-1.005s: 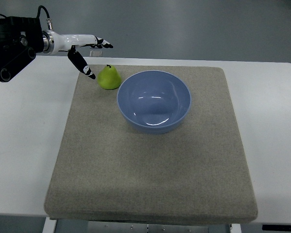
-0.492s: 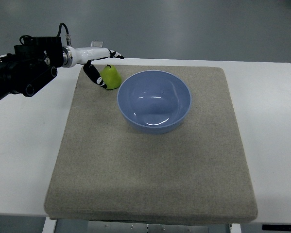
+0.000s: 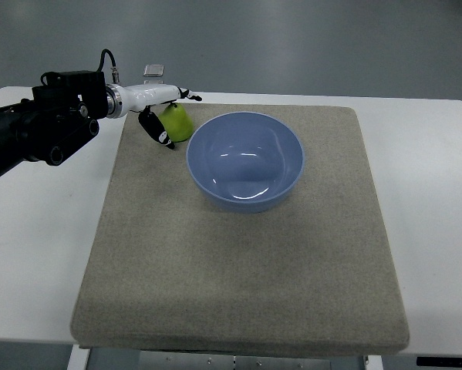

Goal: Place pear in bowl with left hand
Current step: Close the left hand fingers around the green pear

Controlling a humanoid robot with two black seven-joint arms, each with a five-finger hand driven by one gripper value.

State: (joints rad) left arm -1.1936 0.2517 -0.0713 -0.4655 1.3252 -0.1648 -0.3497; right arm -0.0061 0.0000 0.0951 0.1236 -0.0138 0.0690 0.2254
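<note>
A green pear (image 3: pixel 177 123) stands upright on the grey mat, just left of the blue bowl (image 3: pixel 244 159). My left hand (image 3: pixel 171 116) reaches in from the upper left and straddles the pear: the thumb (image 3: pixel 158 132) sits on its near left side and the long fingers (image 3: pixel 183 94) lie over its far side. The fingers are still spread, and I cannot see them pressing on the fruit. The bowl is empty. My right hand is out of view.
The grey felt mat (image 3: pixel 238 293) covers most of the white table (image 3: pixel 38 231). A small grey block (image 3: pixel 154 72) shows just past the table's far edge, behind the hand. The black forearm (image 3: pixel 38 127) stretches over the table's left part.
The left arm has moved right and slightly nearer over the second; the hand went from beside the pear to around it. The pear and bowl have stayed put.
</note>
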